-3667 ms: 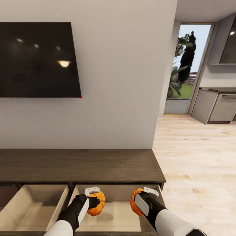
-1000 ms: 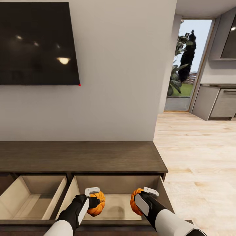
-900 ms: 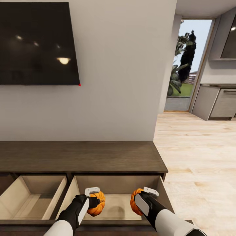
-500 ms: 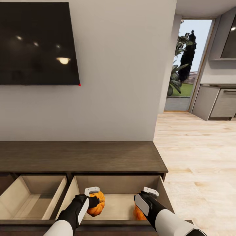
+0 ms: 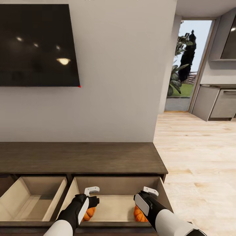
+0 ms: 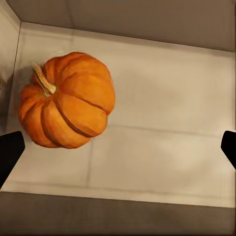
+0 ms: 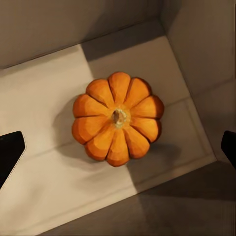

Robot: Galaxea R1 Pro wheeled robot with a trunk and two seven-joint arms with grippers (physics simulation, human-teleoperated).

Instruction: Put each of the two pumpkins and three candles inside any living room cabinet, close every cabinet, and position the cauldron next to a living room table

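The dark-brown cabinet (image 5: 82, 157) stands against the wall with two drawers pulled out. Both pumpkins lie on the floor of the right drawer (image 5: 114, 206). One pumpkin (image 5: 89, 213) (image 6: 66, 101) rests tipped on its side, below my left gripper (image 5: 92, 200) (image 6: 118, 152), which is open above it. The other pumpkin (image 5: 140, 213) (image 7: 118, 118) sits upright, stem up, near the drawer's right wall, under my open right gripper (image 5: 142, 199) (image 7: 118, 150). Neither gripper touches a pumpkin. The candles, cauldron and coffee table are out of view.
The left drawer (image 5: 32, 196) also stands open, with a bare floor. A black TV (image 5: 36, 46) hangs on the wall above the cabinet. To the right, pale wood flooring (image 5: 196, 157) runs to grey kitchen units (image 5: 218, 105) and a glass door (image 5: 185, 65).
Both grippers have opened and let go of the pumpkins. The right pumpkin dropped to the drawer floor first, then the left one. The arms have barely moved.
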